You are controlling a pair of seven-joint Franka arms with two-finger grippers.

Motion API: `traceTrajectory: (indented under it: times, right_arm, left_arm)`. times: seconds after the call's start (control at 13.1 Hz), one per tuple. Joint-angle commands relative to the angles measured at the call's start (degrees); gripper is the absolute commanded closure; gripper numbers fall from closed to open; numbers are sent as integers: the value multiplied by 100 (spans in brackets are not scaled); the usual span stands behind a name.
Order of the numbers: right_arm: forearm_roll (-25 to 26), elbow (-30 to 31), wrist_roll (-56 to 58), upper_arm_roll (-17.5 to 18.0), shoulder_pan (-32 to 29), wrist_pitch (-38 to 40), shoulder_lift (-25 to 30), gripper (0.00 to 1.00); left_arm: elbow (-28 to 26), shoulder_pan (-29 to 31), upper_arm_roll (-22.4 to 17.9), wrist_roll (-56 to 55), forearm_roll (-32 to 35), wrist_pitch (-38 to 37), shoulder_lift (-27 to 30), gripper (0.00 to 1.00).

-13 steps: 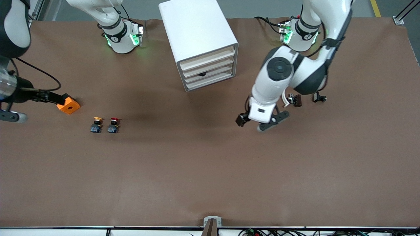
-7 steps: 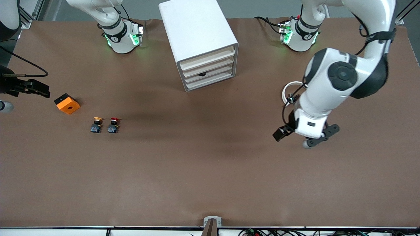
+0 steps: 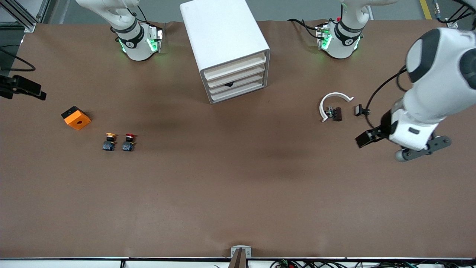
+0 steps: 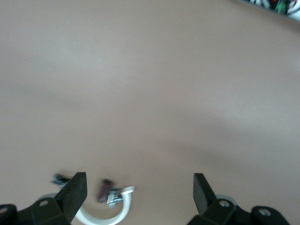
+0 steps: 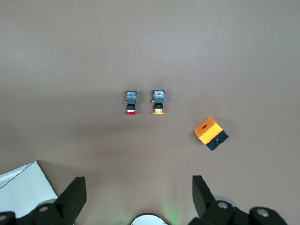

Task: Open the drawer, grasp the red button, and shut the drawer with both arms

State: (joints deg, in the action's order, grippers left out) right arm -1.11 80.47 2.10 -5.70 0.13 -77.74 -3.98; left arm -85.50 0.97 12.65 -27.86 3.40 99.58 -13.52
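Drawer (image 3: pixel 235 83): slim white front, small black knob, third from top of 4 in white cabinet (image 3: pixel 223 33), shut flush. Button (image 3: pixel 128 142): red cap, black-and-blue body, lying on table, nearer front camera than cabinet, toward right arm's end.

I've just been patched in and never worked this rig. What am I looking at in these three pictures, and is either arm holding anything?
Two white robot arms share a brown table. The front view looks down from across it; the other two come from cameras on each wrist.

The left gripper hangs open and empty near a white ring and small dark parts. The right gripper, also open and empty, is at the table's other end.

The cabinet stands between the bases, its knobbed drawer shut. The red-capped button sits beside a yellow-capped one, near an orange cube.
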Motion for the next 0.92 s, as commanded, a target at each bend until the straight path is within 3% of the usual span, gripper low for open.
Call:
traceTrajectory:
  times: [0.0,0.31,0.54,0.84]
  right_arm:
    - [-73,556,53,52,-66,-39,459,0]
    - [-73,1364,201,69,-171,-372,1047,0]
    - [-73,1674,335,113,-320,-532,1356,0]
    - [-29,1674,335,227,-338,-645,1409,0]
  left_arm:
    - [-81,280,36,910,-6,-229,366,0]
    - [-764,184,-429,1782,-155,-449,1322,0]
    - [-1117,-386,-1183,2258,-208,-641,1851,0]
    - [-1546,-598,-1283,2250,-199,-1001,2579,0]
